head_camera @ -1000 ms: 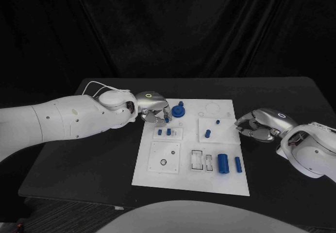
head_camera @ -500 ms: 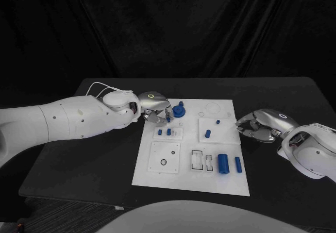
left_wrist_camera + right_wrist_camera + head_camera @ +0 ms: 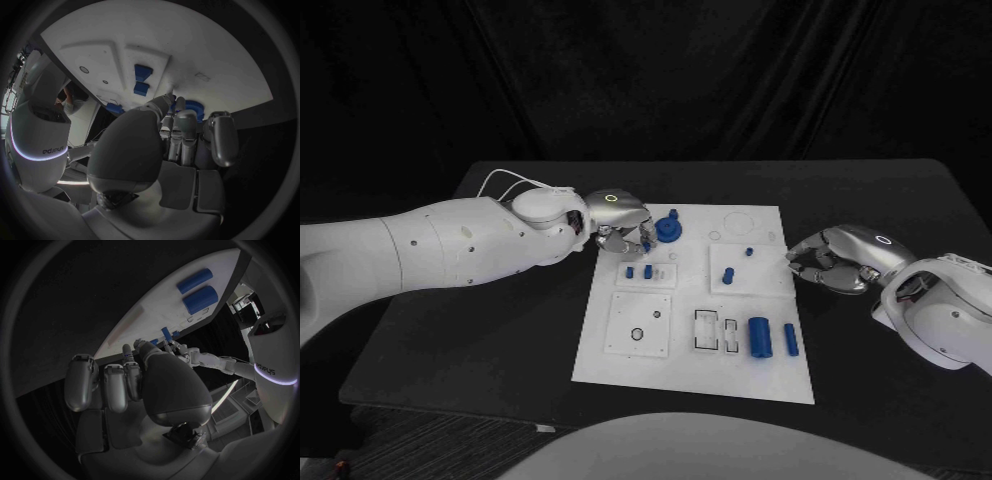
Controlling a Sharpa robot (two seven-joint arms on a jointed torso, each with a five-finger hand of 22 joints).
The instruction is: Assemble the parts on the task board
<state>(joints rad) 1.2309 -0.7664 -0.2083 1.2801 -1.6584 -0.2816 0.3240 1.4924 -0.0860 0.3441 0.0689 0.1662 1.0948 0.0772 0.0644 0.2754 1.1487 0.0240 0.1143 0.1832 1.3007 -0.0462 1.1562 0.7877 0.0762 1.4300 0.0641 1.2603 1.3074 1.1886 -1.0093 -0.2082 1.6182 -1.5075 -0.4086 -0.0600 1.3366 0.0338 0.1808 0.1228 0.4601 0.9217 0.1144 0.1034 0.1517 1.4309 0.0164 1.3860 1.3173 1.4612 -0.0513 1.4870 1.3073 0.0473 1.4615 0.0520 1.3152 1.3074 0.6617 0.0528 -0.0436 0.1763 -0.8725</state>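
Your task board (image 3: 697, 360) sits mid-tabletop, blue parts (image 3: 759, 336) lying on it. Left hand (image 3: 619, 226) is at the board's far left corner by the round blue part (image 3: 669, 229); can't tell if it's gripping anything. Right hand (image 3: 831, 260) is curled in on nothing, just off the board's right edge.

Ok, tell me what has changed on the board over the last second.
Little. The left hand shifted slightly toward the blue round part at the far left of the task board, then held there. The right hand stayed at the board's right edge, fingers curled, and the blue parts did not move.
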